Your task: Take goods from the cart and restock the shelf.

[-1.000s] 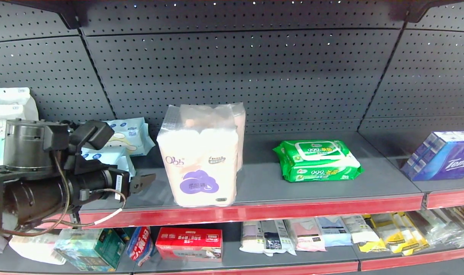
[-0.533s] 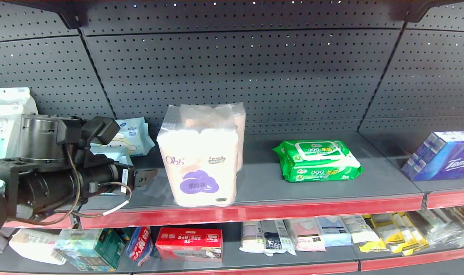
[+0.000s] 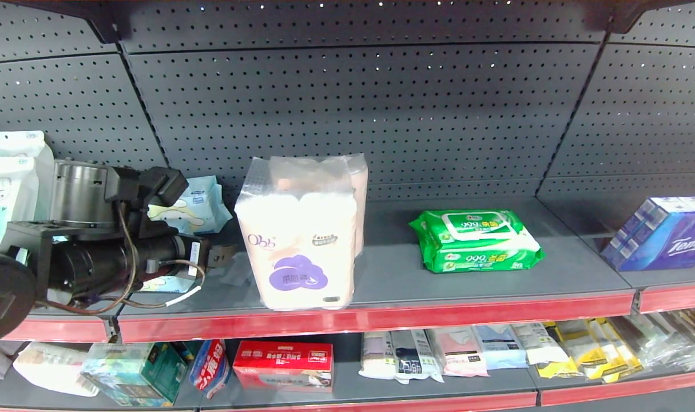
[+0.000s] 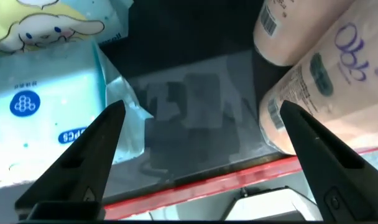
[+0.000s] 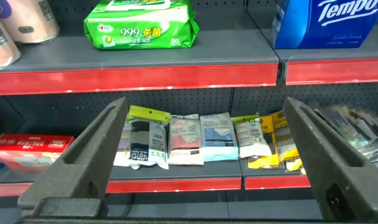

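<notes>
A clear-wrapped toilet paper pack (image 3: pixel 300 240) with a purple print stands near the front of the grey shelf (image 3: pixel 439 280). My left gripper (image 3: pixel 221 254) is just to its left, over the shelf. In the left wrist view the left gripper (image 4: pixel 201 109) is open over bare shelf, with the toilet paper pack (image 4: pixel 313 68) on one side and a light blue tissue pack (image 4: pixel 46 118) on the other. My right gripper (image 5: pixel 206 102) is open and holds nothing. It faces the shelf front below the green wipes pack (image 5: pixel 141 26).
The green wipes pack (image 3: pixel 476 240) lies flat mid-shelf, with a blue tissue box (image 3: pixel 662 232) at the right. Light blue packs (image 3: pixel 195 203) and white bags (image 3: pixel 7 171) crowd the left. The lower shelf holds a red box (image 3: pixel 283 364) and several flat packets (image 3: pixel 439 352).
My left arm has moved slightly at the same height, carrying its gripper farther in over the shelf beside the toilet paper pack. The goods have not moved.
</notes>
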`<state>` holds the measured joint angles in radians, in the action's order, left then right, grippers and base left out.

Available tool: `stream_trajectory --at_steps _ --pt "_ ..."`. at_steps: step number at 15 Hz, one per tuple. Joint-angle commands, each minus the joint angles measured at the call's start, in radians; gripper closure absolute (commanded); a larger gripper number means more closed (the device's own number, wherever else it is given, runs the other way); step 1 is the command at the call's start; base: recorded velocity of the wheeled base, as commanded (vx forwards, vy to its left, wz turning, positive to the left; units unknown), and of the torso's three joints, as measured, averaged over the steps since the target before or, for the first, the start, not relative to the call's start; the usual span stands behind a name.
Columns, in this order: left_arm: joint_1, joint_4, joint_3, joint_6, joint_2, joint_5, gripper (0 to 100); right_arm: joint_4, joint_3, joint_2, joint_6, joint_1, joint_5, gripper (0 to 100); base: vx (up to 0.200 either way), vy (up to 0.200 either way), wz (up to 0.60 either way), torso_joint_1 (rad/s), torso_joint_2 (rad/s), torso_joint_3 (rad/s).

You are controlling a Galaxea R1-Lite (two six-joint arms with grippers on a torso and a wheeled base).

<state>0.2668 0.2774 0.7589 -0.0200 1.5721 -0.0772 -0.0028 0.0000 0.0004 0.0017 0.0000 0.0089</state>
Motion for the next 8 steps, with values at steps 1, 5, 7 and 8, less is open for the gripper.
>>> stream_trajectory --at_steps 1,5,7,8 --pt "0.000 0.000 0.011 -0.005 0.022 -0.001 0 0.000 0.000 0.000 0.000 0.000 0.000 0 0.000 0.000 0.00 0.000 0.00 0.000" --pt "0.000 0.000 0.026 -0.005 0.046 -0.001 0 0.000 0.000 0.000 0.000 0.000 0.000 0 0.000 0.000 0.00 0.000 0.00 0.000" --pt "0.002 0.000 0.034 -0.006 0.055 0.001 0 0.000 0.000 0.000 0.000 0.000 0.000 0 0.000 0.000 0.00 0.000 0.00 0.000" --pt "0.000 0.000 0.043 -0.017 0.060 0.001 0 0.000 0.000 0.000 0.000 0.000 0.000 0 0.000 0.000 0.00 0.000 0.00 0.000"
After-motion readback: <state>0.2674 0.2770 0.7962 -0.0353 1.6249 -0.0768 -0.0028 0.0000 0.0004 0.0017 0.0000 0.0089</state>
